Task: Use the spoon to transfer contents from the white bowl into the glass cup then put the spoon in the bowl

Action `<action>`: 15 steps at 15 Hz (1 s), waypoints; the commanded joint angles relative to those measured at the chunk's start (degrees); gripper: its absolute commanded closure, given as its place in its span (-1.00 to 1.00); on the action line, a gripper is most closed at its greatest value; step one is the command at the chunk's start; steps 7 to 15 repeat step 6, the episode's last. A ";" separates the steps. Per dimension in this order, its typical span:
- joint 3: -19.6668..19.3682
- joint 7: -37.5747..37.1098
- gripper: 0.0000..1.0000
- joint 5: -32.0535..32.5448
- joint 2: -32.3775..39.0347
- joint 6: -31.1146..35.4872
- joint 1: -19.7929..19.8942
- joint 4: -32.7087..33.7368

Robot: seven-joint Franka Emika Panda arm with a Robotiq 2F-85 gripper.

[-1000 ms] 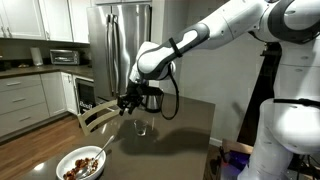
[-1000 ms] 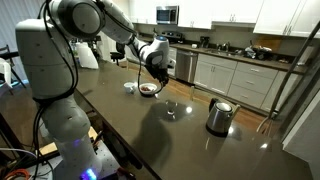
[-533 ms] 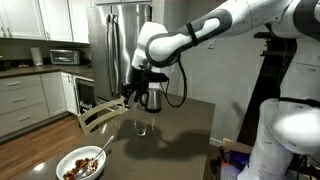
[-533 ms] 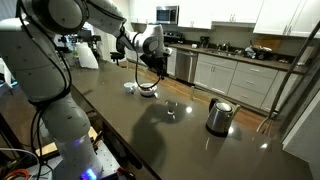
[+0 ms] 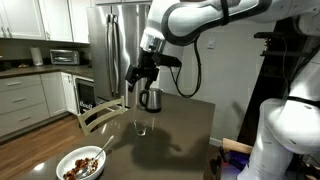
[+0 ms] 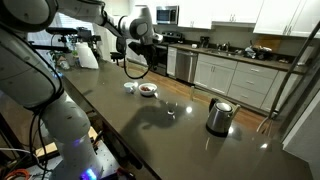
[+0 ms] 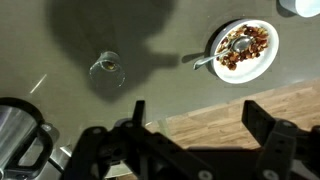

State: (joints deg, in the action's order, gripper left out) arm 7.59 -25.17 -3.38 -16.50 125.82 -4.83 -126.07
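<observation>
The white bowl (image 5: 82,165) sits at the near corner of the dark table, holding brown lumpy contents (image 7: 247,52). The spoon (image 7: 222,54) lies in the bowl with its handle sticking out over the rim; it also shows in an exterior view (image 5: 95,158). The glass cup (image 5: 142,127) stands on the table's middle and shows in the wrist view (image 7: 107,70) and in an exterior view (image 6: 173,111). My gripper (image 5: 135,84) hangs high above the table, open and empty, well above cup and bowl; its fingers frame the wrist view (image 7: 196,117).
A steel kettle (image 5: 151,98) with a black handle stands behind the cup, also seen in an exterior view (image 6: 219,116). A wooden chair (image 5: 100,113) is at the table's edge. A small white thing (image 6: 130,87) lies beside the bowl (image 6: 147,89). Kitchen counters line the walls.
My gripper has risen from just above the cup to high above the table. The spoon, bowl and cup have not moved.
</observation>
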 commanded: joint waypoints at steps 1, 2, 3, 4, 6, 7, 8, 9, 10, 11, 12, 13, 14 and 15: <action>0.69 0.20 -1.00 -0.46 -1.67 -0.31 0.67 -0.86; 0.76 0.22 -1.00 -0.61 -2.92 -0.35 0.72 -1.71; 0.78 0.24 -1.00 -0.66 -3.48 -0.35 0.75 -2.22; 0.79 0.24 -1.00 -0.67 -3.60 -0.35 0.75 -2.45; 0.78 0.24 -1.00 -0.66 -3.46 -0.35 0.75 -2.49; 0.78 0.24 -1.00 -0.66 -3.46 -0.35 0.75 -2.49; 0.78 0.24 -1.00 -0.66 -3.46 -0.35 0.75 -2.49; 0.78 0.24 -1.00 -0.66 -3.46 -0.35 0.75 -2.49; 0.78 0.24 -1.00 -0.66 -3.46 -0.35 0.75 -2.49; 0.78 0.24 -1.00 -0.66 -3.46 -0.35 0.75 -2.49; 0.78 0.24 -1.00 -0.66 -3.46 -0.35 0.75 -2.49; 0.78 0.24 -1.00 -0.66 -3.46 -0.35 0.75 -2.49; 0.78 0.24 -1.00 -0.66 -3.46 -0.35 0.75 -2.49; 0.78 0.24 -1.00 -0.66 -3.46 -0.35 0.75 -2.49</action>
